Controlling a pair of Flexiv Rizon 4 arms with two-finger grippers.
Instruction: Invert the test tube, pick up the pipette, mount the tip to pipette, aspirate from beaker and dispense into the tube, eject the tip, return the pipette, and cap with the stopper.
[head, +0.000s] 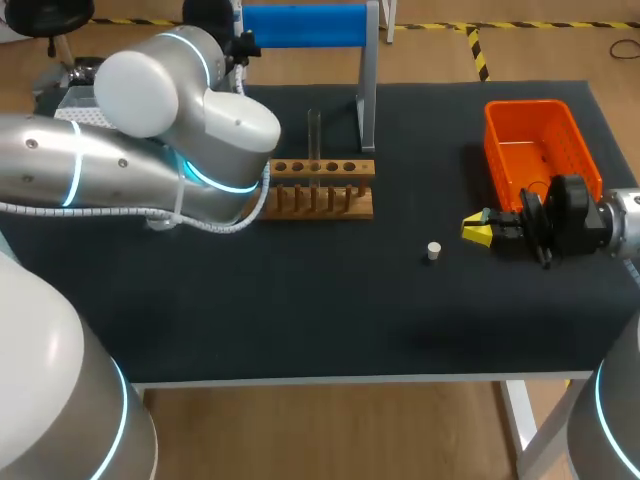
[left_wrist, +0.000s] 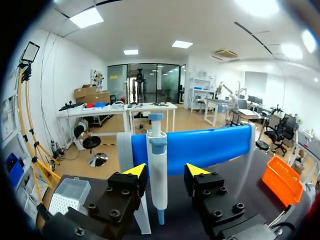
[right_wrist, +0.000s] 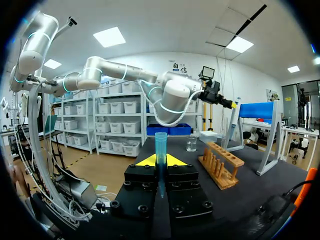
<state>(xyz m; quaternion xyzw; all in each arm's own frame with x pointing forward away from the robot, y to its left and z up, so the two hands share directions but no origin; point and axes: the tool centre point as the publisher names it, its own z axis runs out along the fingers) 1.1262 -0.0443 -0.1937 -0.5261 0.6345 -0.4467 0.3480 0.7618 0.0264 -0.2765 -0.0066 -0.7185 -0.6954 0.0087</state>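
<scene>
Dark table (head: 300, 320), rack (head: 320, 188) at mid-table. Right of the rack, the right gripper (right_wrist: 160, 161) pinches the pipette tip upright, likely for mounting. Behind the rack, the left gripper (left_wrist: 166, 171) straddles the hanging pipette (left_wrist: 158, 150), fingers apart, apparently poised to grasp it.

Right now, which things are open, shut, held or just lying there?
left gripper: open, around the pipette.
pipette: hanging on its blue stand, not gripped.
right gripper: shut on the pipette tip.
test tube: upright, uncapped.
stopper: lying loose on the table.
</scene>
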